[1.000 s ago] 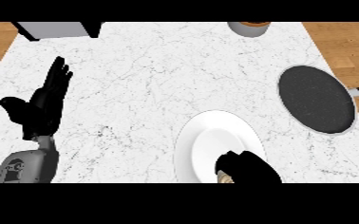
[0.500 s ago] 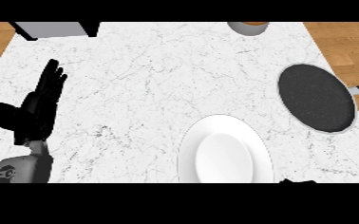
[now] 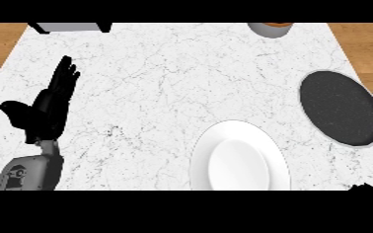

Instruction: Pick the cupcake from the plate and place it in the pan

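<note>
The left hand rests at the view's left side with its fingers straight and spread, pointing up over the worktop, its thumb out to the left and the grey forearm below it at the lower left corner. Of the right hand only a small black tip shows at the lower right corner, and whether its fingers are straight or curled, or hold anything, cannot be told. The cupcake shows nowhere in the view, so its place cannot be told. The white plate lies bare at the lower middle, its lower rim cut by the edge of the view. The pan is a dark, speckled round with a pale rim, lying at the right side of the worktop, up and to the right of the plate and apart from it. The worktop is white marble with fine grey veins; wooden floor shows beyond it at the upper left and right. At the far edge sit a grey box on the left and a grey round vessel with a brown top on the right, both well apart from plate and pan.
</note>
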